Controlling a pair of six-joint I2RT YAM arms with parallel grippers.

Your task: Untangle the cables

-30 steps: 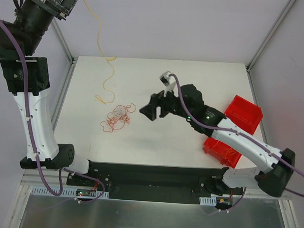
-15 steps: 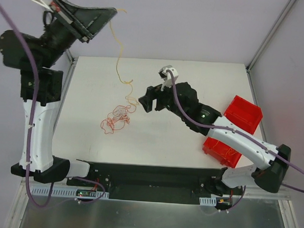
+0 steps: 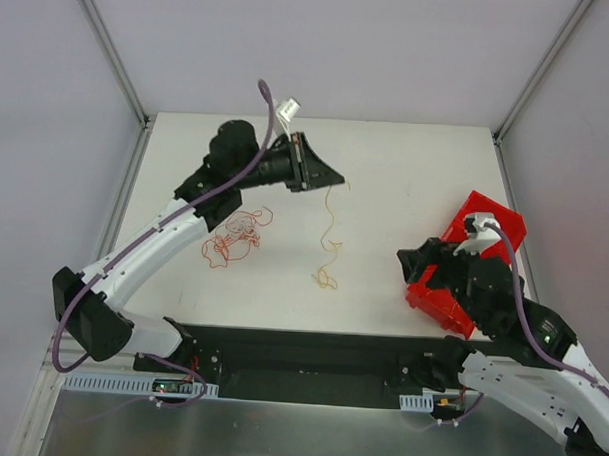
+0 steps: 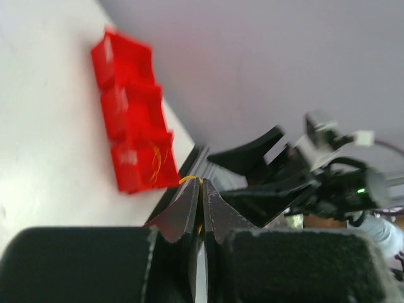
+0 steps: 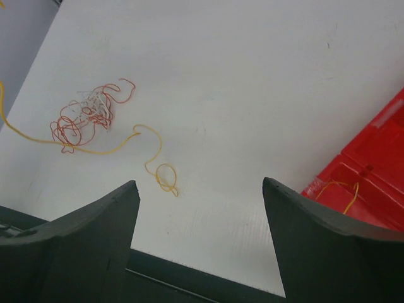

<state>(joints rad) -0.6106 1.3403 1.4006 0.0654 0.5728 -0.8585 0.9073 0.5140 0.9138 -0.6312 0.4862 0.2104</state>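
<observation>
My left gripper [image 3: 334, 179] is shut on the top end of a yellow-orange cable [image 3: 328, 239]. The cable hangs down to a small loop on the white table [image 3: 417, 172]. The left wrist view shows the jaws [image 4: 201, 181] closed with a bit of yellow cable [image 4: 187, 179] at their tip. A tangle of red-orange and whitish cables [image 3: 234, 236] lies to the left, apart from the yellow one. My right gripper [image 3: 420, 267] is open and empty near the red bins. Its wrist view [image 5: 199, 183] shows the tangle [image 5: 88, 117] and the yellow cable [image 5: 146, 154].
Red bins [image 3: 485, 226] stand at the right edge, and they also show in the left wrist view [image 4: 132, 139]. A short yellow wire [image 5: 341, 189] lies in the near bin [image 5: 372, 177]. Metal frame posts rise at the table's back corners.
My left arm has swung down from high at the back left to over the table's middle, carrying the yellow cable to the right of the tangle. My right arm has pulled back to the red bins.
</observation>
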